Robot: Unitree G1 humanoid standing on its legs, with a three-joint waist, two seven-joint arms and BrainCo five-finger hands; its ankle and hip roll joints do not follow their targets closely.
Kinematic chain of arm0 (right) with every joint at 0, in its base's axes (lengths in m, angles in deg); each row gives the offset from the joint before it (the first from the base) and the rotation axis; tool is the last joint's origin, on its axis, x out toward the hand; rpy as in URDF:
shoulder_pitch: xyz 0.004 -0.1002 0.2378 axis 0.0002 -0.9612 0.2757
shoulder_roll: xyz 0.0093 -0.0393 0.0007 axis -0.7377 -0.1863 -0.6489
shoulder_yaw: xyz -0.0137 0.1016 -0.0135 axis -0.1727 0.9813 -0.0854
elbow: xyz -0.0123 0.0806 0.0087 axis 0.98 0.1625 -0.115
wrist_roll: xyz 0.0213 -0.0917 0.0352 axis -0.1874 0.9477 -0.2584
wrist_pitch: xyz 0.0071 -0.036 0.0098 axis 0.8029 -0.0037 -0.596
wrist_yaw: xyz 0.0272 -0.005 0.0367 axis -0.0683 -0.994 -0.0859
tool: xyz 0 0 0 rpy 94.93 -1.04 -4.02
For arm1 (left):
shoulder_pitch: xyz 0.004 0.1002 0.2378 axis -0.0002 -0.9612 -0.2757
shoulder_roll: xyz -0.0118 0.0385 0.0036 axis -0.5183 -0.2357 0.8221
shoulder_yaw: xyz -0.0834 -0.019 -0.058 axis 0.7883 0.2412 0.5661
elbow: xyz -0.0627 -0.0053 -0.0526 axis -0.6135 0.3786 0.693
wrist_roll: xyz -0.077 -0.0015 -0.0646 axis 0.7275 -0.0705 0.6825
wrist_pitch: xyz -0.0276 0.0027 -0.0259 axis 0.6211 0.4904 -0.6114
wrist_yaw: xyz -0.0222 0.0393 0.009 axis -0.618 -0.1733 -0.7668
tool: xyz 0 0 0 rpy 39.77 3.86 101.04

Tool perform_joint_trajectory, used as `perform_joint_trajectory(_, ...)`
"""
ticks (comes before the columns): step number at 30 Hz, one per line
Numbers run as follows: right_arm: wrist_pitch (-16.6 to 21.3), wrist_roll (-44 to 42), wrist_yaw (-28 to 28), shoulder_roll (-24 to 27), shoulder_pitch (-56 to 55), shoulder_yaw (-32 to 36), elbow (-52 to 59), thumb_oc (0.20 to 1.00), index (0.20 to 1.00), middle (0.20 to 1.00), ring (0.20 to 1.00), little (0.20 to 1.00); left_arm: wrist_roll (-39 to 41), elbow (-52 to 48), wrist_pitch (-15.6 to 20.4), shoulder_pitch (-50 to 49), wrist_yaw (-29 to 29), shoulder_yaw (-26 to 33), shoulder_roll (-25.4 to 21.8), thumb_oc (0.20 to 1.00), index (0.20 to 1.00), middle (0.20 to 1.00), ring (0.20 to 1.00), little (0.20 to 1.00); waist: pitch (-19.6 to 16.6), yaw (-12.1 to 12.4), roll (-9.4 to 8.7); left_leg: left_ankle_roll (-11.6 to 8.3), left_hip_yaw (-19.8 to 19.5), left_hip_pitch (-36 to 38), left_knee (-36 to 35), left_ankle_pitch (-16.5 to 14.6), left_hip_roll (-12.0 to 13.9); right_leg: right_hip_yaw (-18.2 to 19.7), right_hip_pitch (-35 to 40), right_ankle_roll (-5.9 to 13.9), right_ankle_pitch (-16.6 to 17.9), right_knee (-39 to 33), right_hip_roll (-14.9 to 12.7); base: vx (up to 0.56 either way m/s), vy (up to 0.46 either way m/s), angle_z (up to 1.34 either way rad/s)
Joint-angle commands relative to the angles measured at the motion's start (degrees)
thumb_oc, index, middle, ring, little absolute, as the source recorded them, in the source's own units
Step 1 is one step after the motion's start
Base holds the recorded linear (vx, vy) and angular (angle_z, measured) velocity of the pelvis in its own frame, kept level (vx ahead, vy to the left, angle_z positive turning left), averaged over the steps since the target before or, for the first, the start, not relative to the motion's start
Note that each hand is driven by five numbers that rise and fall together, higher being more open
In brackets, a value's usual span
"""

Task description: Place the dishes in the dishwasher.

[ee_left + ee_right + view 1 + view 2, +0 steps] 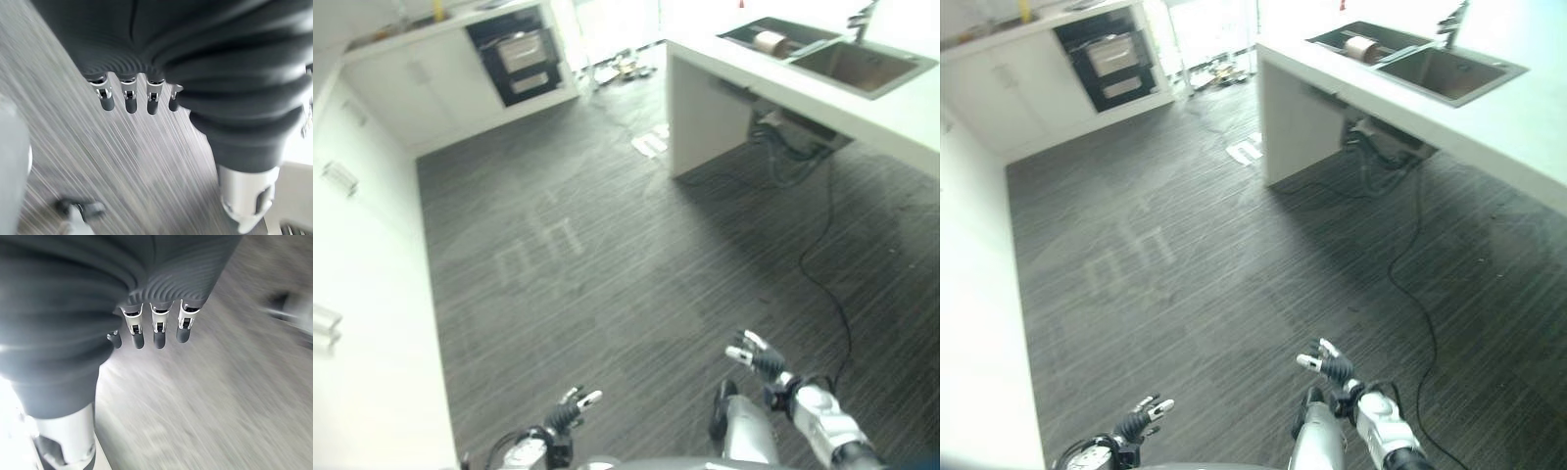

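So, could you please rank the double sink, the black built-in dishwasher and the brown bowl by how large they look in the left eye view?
1. Grey steel double sink, set in the white counter: largest.
2. Black built-in dishwasher, far off, so its true size is unsure.
3. Round brown bowl in the sink's far basin: smallest.

Dark striped floor (607, 274), white cabinets (431, 78), perhaps kitchen

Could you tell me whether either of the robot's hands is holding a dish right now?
No, the left hand and right hand both hang open and empty above the dark floor.
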Motion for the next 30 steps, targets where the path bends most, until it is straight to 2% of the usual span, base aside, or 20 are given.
perform_joint_trajectory(1,1.11,0.94,2.11,-0.19,-1.98,-0.42,2.02,1.000,1.000,1.000,1.000,1.000,1.51,-0.79,1.47,4.07,-2.64,1.06,-3.15,1.000,1.000,1.000,1.000,1.000,-0.11,0.01,-3.30,6.53,8.34,-17.27,10.53,-18.98,-3.45,-5.43,13.36,5.04,-2.75,-12.06,0.27,0.28,0.067,-0.14)
perform_joint_trajectory(3,2.02,1.29,2.23,-0.32,-1.69,-0.65,1.60,1.000,1.000,1.000,1.000,1.000,1.61,-0.28,2.05,4.73,-3.09,0.93,-2.82,1.000,1.000,1.000,1.000,1.000,0.81,0.62,-3.16,7.90,9.21,-18.00,3.19,-19.93,-4.54,-4.44,15.47,5.76,-3.11,-12.74,0.85,0.32,0.152,-0.14)
perform_joint_trajectory(4,2.32,2.03,1.92,-0.89,-1.83,-0.26,2.01,1.000,1.000,1.000,1.000,1.000,1.10,-1.28,2.44,4.55,-3.79,0.30,-2.47,1.000,1.000,1.000,1.000,1.000,1.74,0.99,-2.80,8.20,12.27,-16.27,-12.33,-18.17,-3.56,-3.96,18.31,6.83,-3.61,-14.42,1.65,0.37,0.221,-0.35)
perform_joint_trajectory(5,2.04,2.16,1.48,-1.02,-2.14,0.01,2.60,1.000,1.000,1.000,1.000,1.000,1.14,-2.05,2.22,4.31,-4.11,-0.02,-2.42,1.000,1.000,1.000,1.000,1.000,1.91,1.04,-2.63,8.08,13.04,-15.87,-16.88,-17.22,-3.36,-3.93,19.06,7.17,-3.66,-14.85,1.81,0.42,0.274,-0.43)
perform_joint_trajectory(7,1.84,2.03,-0.11,-1.48,-3.83,0.15,4.32,1.000,1.000,1.000,1.000,1.000,1.75,-4.77,1.89,2.55,-5.18,-1.29,-2.45,1.000,1.000,1.000,1.000,1.000,2.50,2.12,-1.31,6.66,11.31,-16.18,-32.53,-12.14,-4.26,-2.69,20.78,8.69,-3.38,-15.74,2.45,0.40,0.227,-0.32)
perform_joint_trajectory(8,1.89,2.02,-0.32,-1.58,-4.23,0.15,4.56,1.000,1.000,1.000,1.000,1.000,1.56,-5.39,1.83,1.94,-5.13,-1.28,-2.48,1.000,1.000,1.000,1.000,1.000,2.62,2.54,-1.13,6.28,10.65,-16.33,-34.50,-10.77,-4.00,-2.51,21.16,8.91,-3.40,-15.90,2.55,0.53,0.256,-0.15)
perform_joint_trajectory(9,2.19,1.68,-0.36,-1.66,-4.87,-0.16,4.48,1.000,1.000,1.000,1.000,1.000,0.77,-7.03,1.80,0.15,-5.08,-1.10,-2.55,1.000,1.000,1.000,1.000,1.000,2.77,3.98,-0.68,5.05,8.54,-17.43,-40.25,-6.47,-2.07,-2.13,22.17,9.30,-3.41,-16.34,2.74,0.41,0.204,-0.07)
perform_joint_trajectory(12,2.84,2.44,0.98,-1.63,-5.39,-0.51,3.65,1.000,1.000,1.000,1.000,1.000,1.11,-8.13,2.20,-2.06,-5.33,-0.40,-2.28,1.000,1.000,1.000,1.000,1.000,3.34,4.79,-1.28,3.91,8.85,-18.56,-42.60,-6.12,0.02,-3.08,23.69,10.18,-5.04,-15.25,1.16,0.46,0.278,-0.44)
perform_joint_trajectory(14,2.87,3.08,1.47,-1.43,-5.71,-0.53,3.71,1.000,1.000,1.000,1.000,1.000,1.46,-7.58,2.14,-2.02,-4.38,0.80,-2.37,1.000,1.000,1.000,1.000,1.000,3.16,4.29,-1.18,4.05,12.41,-18.08,-39.83,-6.56,1.03,-5.56,24.10,10.52,-6.70,-13.45,0.52,0.38,0.333,-0.54)
perform_joint_trajectory(16,2.28,2.99,1.17,-1.75,-5.41,-0.72,3.39,1.000,1.000,1.000,1.000,1.000,0.89,-7.63,1.31,-1.72,-3.93,1.34,-2.39,1.000,1.000,1.000,1.000,1.000,2.36,4.60,-1.29,4.52,12.13,-17.28,-38.62,-7.04,0.41,-5.67,24.55,10.43,-9.42,-10.53,0.21,0.39,0.381,-0.21)
perform_joint_trajectory(17,2.08,2.61,0.72,-2.22,-5.17,-0.59,2.61,1.000,1.000,1.000,1.000,1.000,0.29,-7.86,0.55,-1.79,-3.63,1.28,-2.76,1.000,1.000,1.000,1.000,1.000,1.77,5.27,-1.40,5.40,11.41,-17.12,-37.37,-8.59,-0.72,-5.54,25.39,10.27,-12.26,-8.07,0.18,0.42,0.397,-0.40)
perform_joint_trajectory(20,2.36,1.34,0.45,-2.80,-5.49,0.46,1.76,1.000,1.000,1.000,1.000,1.000,-1.61,-7.43,-0.89,-0.66,-2.45,1.36,-3.66,1.000,1.000,1.000,1.000,1.000,0.36,5.84,-2.07,7.65,11.89,-16.19,-36.30,-11.71,-3.41,-5.91,27.07,10.58,-15.27,-5.03,0.44,0.38,0.383,-0.26)
perform_joint_trajectory(21,2.27,1.88,0.08,-3.26,-6.49,0.80,2.91,1.000,1.000,1.000,1.000,1.000,-2.71,-7.21,-1.47,0.49,-1.62,1.19,-4.21,1.000,1.000,1.000,1.000,1.000,-0.45,5.47,-2.72,10.17,11.62,-14.53,-37.31,-13.44,-6.71,-4.66,26.17,12.23,-13.20,0.91,-0.13,0.26,0.340,0.48)
perform_joint_trajectory(22,2.25,1.95,0.05,-3.30,-6.59,0.84,3.03,1.000,1.000,1.000,1.000,1.000,-2.75,-7.19,-1.49,0.58,-1.58,1.14,-4.26,1.000,1.000,1.000,1.000,1.000,-0.51,5.44,-2.81,10.40,11.65,-14.39,-37.43,-13.59,-7.04,-4.53,25.99,12.44,-13.07,1.50,-0.29,0.36,0.511,0.46)
perform_joint_trajectory(23,2.21,2.33,-0.26,-3.61,-7.35,1.44,3.69,1.000,1.000,1.000,1.000,1.000,-3.21,-6.61,-1.38,1.65,-1.09,0.58,-4.75,1.000,1.000,1.000,1.000,1.000,-1.10,4.92,-3.12,12.22,12.07,-13.24,-38.62,-14.61,-9.80,-3.72,25.43,14.07,-10.79,7.15,-0.47,0.23,0.323,0.45)
perform_joint_trajectory(24,2.08,2.22,-0.46,-3.73,-7.57,1.69,3.94,1.000,1.000,1.000,1.000,1.000,-3.29,-6.57,-1.48,2.01,-1.11,0.32,-4.92,1.000,1.000,1.000,1.000,1.000,-1.31,4.88,-3.40,12.83,12.16,-12.99,-39.01,-14.93,-10.84,-3.45,25.34,14.77,-9.88,9.00,-0.69,0.31,0.450,0.51)
perform_joint_trajectory(25,1.71,1.57,-1.04,-3.96,-7.95,1.72,4.44,1.000,1.000,1.000,1.000,1.000,-3.12,-6.42,-1.58,2.53,-1.45,-0.07,-5.25,1.000,1.000,1.000,1.000,1.000,-1.84,4.97,-3.08,14.37,12.44,-12.94,-39.49,-14.78,-11.64,-3.27,24.07,15.54,-5.48,14.00,-0.07,0.23,0.340,0.58)
perform_joint_trajectory(27,1.62,1.21,-0.97,-4.24,-8.20,1.63,4.29,1.000,1.000,1.000,1.000,1.000,-2.25,-6.19,-1.77,2.90,-2.32,-0.57,-5.59,1.000,1.000,1.000,1.000,1.000,-2.14,4.48,-2.78,16.07,12.79,-11.46,-40.49,-15.91,-12.80,-2.25,19.23,16.47,-1.31,22.21,-1.57,0.18,0.292,0.22)
perform_joint_trajectory(28,2.05,1.47,-0.56,-4.41,-8.20,1.54,3.93,1.000,1.000,1.000,1.000,1.000,-1.58,-5.91,-1.76,3.23,-2.84,-0.71,-5.76,1.000,1.000,1.000,1.000,1.000,-1.98,3.96,-2.49,16.59,13.06,-10.62,-40.62,-16.71,-12.99,-1.86,16.09,16.40,-0.98,24.71,-2.15,0.13,0.179,0.00)
perform_joint_trajectory(30,3.00,2.27,-0.21,-4.65,-7.89,0.91,3.64,1.000,1.000,1.000,1.000,1.000,0.07,-5.19,-1.20,4.04,-2.78,-0.57,-6.01,1.000,1.000,1.000,1.000,1.000,-1.32,3.01,-2.45,16.53,13.27,-9.78,-40.11,-17.71,-13.00,-1.99,13.10,16.02,-2.16,22.79,-0.97,0.16,0.109,0.00)
